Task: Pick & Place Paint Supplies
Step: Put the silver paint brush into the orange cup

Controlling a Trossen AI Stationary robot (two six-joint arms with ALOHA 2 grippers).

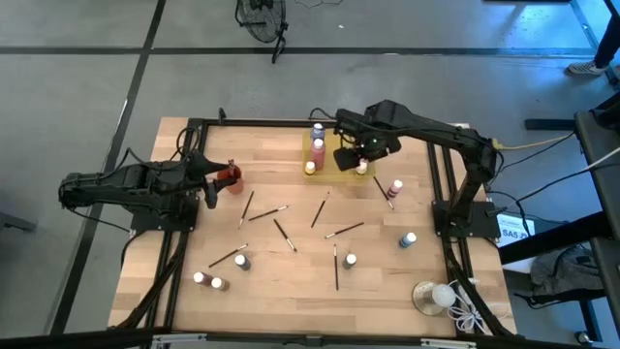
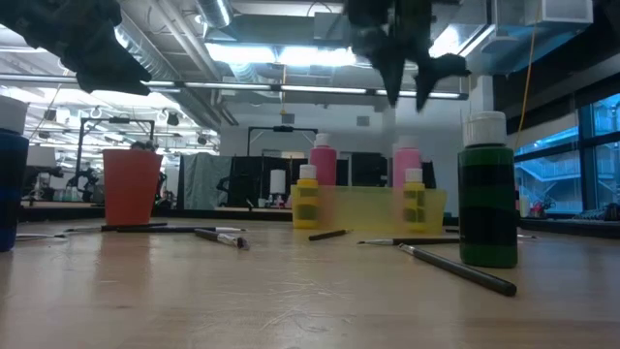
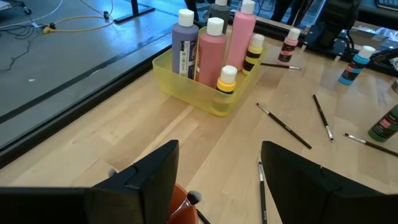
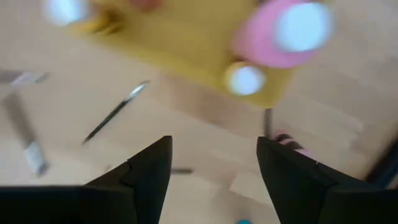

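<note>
A yellow bin (image 1: 327,158) near the table's far edge holds purple, pink and yellow white-capped bottles (image 3: 211,50). More small bottles (image 1: 408,238) and thin dark brushes (image 1: 283,233) lie scattered over the wooden table. My right gripper (image 1: 354,155) hangs open and empty above the bin's near right corner (image 4: 249,93); the low view shows it well above the bottles (image 2: 407,85). My left gripper (image 1: 215,177) is open over a red cup (image 1: 229,175) at the table's left. A brush tip (image 3: 193,198) sticks out of that cup (image 3: 177,202).
A clear round dish with a white ball and cord (image 1: 433,296) sits at the near right corner. A pink bottle (image 1: 395,187) stands right of the bin. A green bottle (image 2: 487,194) stands close to the low camera. Black frame rails (image 1: 441,174) border the table.
</note>
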